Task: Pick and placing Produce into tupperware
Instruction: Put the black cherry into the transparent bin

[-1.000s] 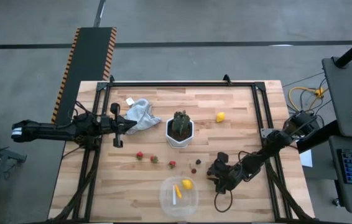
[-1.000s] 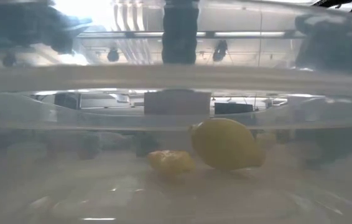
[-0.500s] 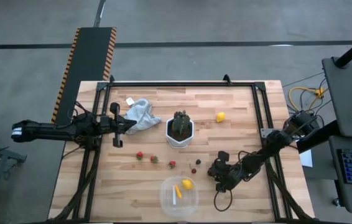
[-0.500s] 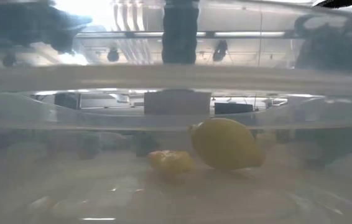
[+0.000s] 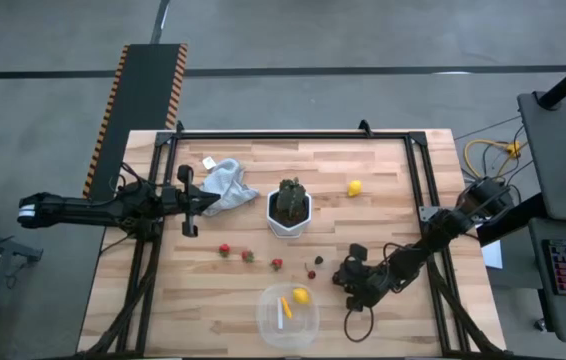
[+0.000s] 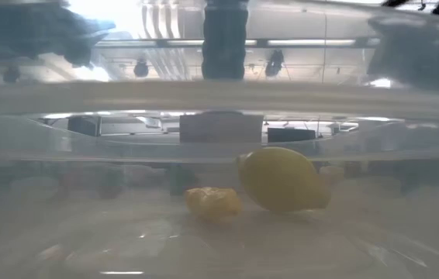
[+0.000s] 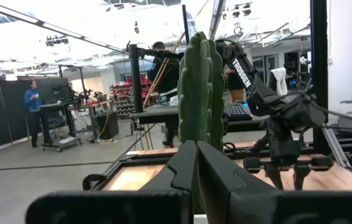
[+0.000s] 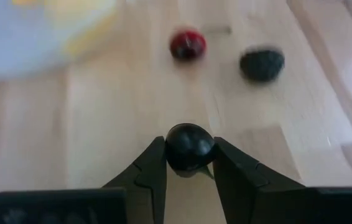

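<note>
We have two pieces already in the clear tub (image 5: 287, 316): a lemon (image 6: 283, 180) and a thin yellow piece (image 5: 285, 308), which lie just beside the right gripper (image 8: 189, 163), toward the desk's near edge. The right gripper hovers low over the desk (image 5: 383, 190) with its fingers (image 8: 152, 169) closed on a dark berry (image 8: 189, 147), so we judge this pick made and the carry to the tub as the step in hand. Left to do, as we see it: a red berry (image 8: 188, 45) and another dark berry (image 8: 262, 64) just ahead of the gripper, three strawberries (image 5: 249, 256) farther across the desk beyond them, and one more lemon (image 5: 354, 187) well apart, past the potted plant (image 5: 289, 206). The left gripper (image 7: 196, 168) waits at the desk's left end beside a crumpled cloth (image 5: 227, 182), fingers pressed together and empty. The right wrist view alone shows the grip on the berry; from above the arm hides it. The low view looks through the tub wall and shows the fruit resting on its floor.
</note>
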